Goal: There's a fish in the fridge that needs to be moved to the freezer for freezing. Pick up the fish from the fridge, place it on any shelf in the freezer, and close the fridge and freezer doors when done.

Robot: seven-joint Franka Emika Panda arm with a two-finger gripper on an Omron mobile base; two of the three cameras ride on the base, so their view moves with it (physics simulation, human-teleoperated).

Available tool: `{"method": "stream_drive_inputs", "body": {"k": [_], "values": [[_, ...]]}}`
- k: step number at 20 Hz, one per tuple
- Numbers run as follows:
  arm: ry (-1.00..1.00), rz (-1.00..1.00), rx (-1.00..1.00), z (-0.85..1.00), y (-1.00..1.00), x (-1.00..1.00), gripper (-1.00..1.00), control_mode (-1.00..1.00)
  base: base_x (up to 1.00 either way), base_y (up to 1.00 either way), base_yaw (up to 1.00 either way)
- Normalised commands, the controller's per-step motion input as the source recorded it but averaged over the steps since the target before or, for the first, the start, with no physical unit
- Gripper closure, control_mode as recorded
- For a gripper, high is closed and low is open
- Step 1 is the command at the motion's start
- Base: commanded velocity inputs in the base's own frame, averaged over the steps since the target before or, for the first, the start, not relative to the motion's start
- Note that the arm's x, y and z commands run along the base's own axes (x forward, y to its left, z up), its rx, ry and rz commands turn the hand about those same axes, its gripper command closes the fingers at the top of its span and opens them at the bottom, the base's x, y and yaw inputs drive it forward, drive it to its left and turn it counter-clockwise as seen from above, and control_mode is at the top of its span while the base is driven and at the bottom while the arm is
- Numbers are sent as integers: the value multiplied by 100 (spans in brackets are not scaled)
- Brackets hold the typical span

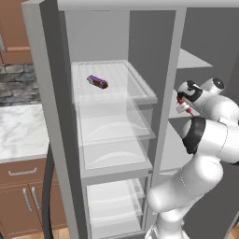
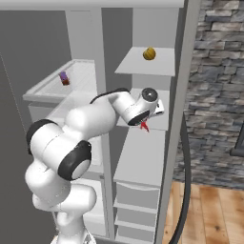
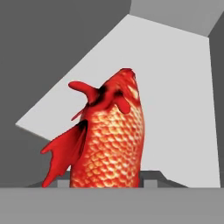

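The gripper (image 2: 144, 123) is clamped on the slim red-orange scaled fish (image 3: 109, 140), holding it above a solid pale grey shelf (image 2: 140, 157) inside the narrow freezer section. Placing the fish and closing both doors is left.

This is a home kitchen: a tall grey side-by-side fridge (image 1: 112, 121) and freezer (image 2: 143, 157) stand open beside a marble-topped bench (image 1: 21, 130) on brown wooden cabinets (image 1: 21, 196), with a grey stone wall (image 2: 214, 95) and wood plank floor (image 2: 209, 214).
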Motion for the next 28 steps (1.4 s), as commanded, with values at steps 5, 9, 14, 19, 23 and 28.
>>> {"method": "stream_drive_inputs", "body": {"k": [5, 9, 14, 19, 23, 28], "values": [[0, 0, 0, -18, -4, 26, 100, -100, 0, 0, 0], [0, 0, 0, -20, 0, 24, 100, -100, 0, 0, 0], [0, 0, 0, -22, 0, 29, 100, -100, 0, 0, 0], [0, 0, 0, -9, 0, 32, 100, -100, 0, 0, 0], [0, 0, 0, 0, 0, 33, 100, -100, 0, 0, 0], [-4, 0, 0, -3, -4, 31, 100, -100, 0, 0, 0]]}}
